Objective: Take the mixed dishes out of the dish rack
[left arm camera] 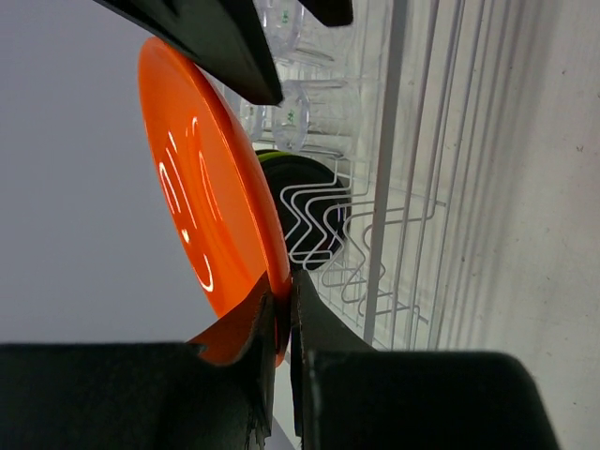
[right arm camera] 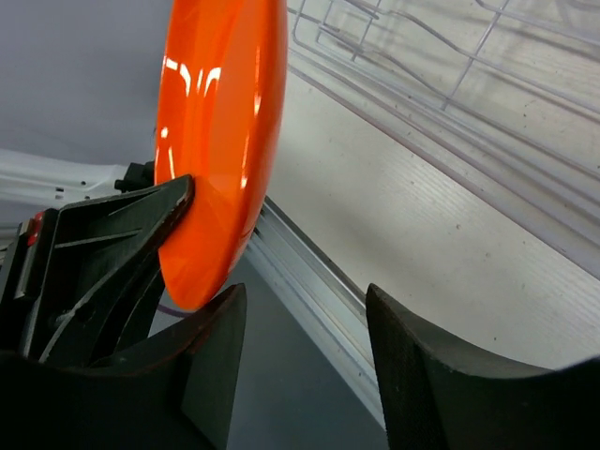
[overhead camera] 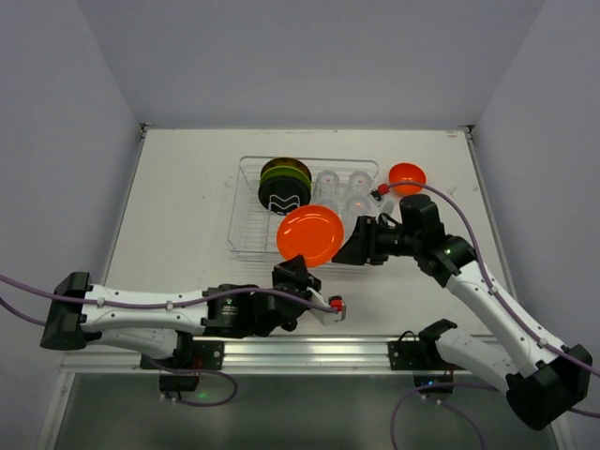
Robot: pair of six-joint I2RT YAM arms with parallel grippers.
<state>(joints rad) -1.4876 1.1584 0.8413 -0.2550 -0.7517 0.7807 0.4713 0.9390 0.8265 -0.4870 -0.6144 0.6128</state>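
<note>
My left gripper is shut on the lower rim of a glossy orange plate and holds it on edge over the near side of the dish rack. The left wrist view shows its jaws clamped on the plate's rim. My right gripper is open at the plate's right edge; in the right wrist view the plate hangs just above its left finger. Green, yellow and black plates stand in the rack, with clear glasses beside them. An orange bowl sits on the table right of the rack.
The rack's wire dividers lie just behind the held plate, and a black plate stands in them. The aluminium rail runs along the table's near edge. Grey walls close in the table on the left, the back and the right.
</note>
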